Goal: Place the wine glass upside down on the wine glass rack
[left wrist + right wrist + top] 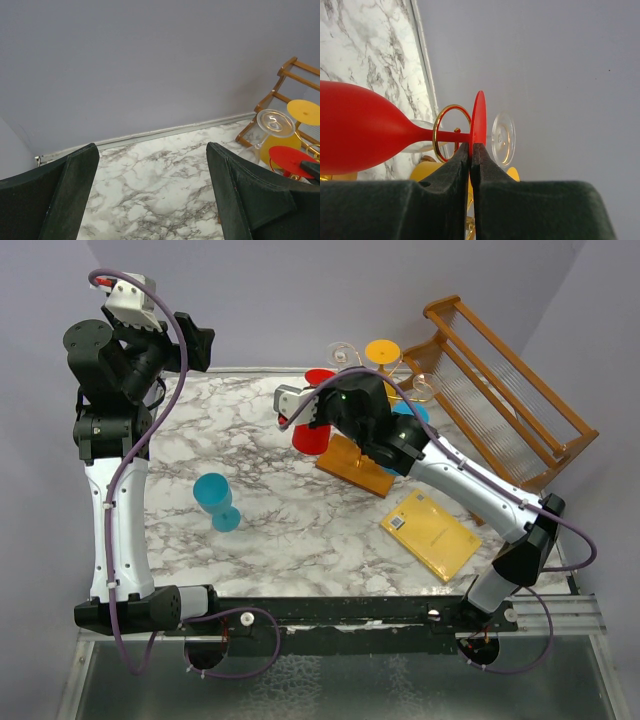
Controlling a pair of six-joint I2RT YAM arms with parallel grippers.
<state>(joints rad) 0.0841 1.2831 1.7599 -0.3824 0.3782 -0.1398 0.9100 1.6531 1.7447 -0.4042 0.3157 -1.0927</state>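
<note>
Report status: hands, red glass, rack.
Right hand shut on red wine glass foot, stem inside a gold ring of the rack. Left hand open, raised, holding nothing. Blue glass stands alone on table.

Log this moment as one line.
right gripper: shut on red wine glass foot | stem in gold rack ring | left gripper: open, idle

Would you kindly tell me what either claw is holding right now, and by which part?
The right claw pinches the red wine glass by its foot's rim; the left claw is open, empty.
</note>
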